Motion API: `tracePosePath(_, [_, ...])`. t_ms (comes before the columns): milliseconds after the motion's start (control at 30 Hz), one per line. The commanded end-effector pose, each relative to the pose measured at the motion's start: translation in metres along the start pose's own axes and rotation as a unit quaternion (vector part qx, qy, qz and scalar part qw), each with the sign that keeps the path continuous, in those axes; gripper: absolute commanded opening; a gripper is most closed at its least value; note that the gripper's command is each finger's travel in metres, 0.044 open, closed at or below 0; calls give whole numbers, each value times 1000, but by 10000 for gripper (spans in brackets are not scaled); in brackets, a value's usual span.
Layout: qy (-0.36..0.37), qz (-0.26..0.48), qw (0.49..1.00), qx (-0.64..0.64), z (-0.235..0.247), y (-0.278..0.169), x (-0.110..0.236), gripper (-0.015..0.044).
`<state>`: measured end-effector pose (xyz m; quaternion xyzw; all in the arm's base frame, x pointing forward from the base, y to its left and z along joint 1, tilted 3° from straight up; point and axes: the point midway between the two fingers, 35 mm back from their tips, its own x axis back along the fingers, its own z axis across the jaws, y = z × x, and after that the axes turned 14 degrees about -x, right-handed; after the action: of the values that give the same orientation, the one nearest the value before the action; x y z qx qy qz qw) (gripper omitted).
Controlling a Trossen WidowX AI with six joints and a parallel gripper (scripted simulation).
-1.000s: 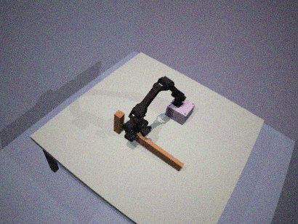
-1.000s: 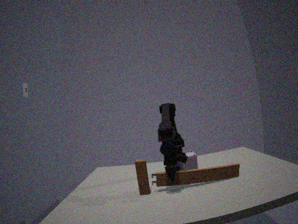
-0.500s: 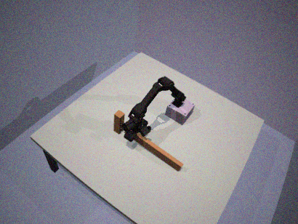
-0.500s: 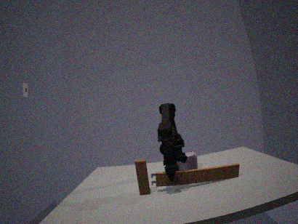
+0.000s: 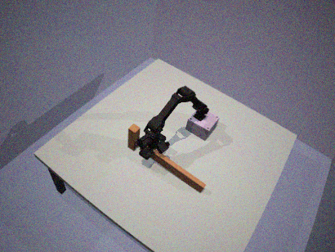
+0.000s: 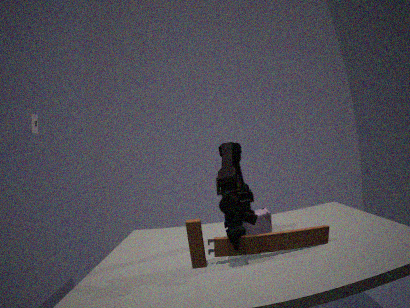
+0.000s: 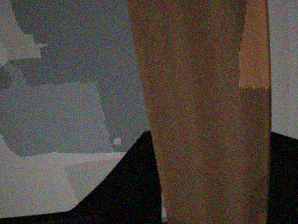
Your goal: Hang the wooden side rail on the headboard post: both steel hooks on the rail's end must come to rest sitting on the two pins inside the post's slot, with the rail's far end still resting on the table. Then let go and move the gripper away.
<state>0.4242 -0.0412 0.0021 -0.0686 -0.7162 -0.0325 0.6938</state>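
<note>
The wooden side rail (image 5: 180, 170) (image 6: 280, 240) (image 7: 200, 110) is a long brown board. My gripper (image 5: 152, 152) (image 6: 234, 241) is shut on the rail near its hook end and holds that end a little above the table. The rail's far end (image 5: 199, 186) (image 6: 324, 233) lies low at the table. Two steel hooks (image 6: 212, 243) stick out from the held end toward the headboard post (image 5: 133, 137) (image 6: 196, 244), a short upright wooden block. A small gap shows between the hooks and the post in the exterior view. The post's slot and pins are not visible.
The arm's pale base block (image 5: 203, 125) (image 6: 262, 222) stands on the table behind the rail. The table (image 5: 229, 172) (image 6: 350, 260) is a pale square top with edges all around.
</note>
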Motion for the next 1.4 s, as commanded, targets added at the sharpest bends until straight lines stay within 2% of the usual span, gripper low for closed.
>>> tracePosePath(0, [-5, -1, 1000, -3, -2, -1, 1, 0])
tracePosePath(1367, [-5, -1, 1000, -3, -2, -6, -2, 0])
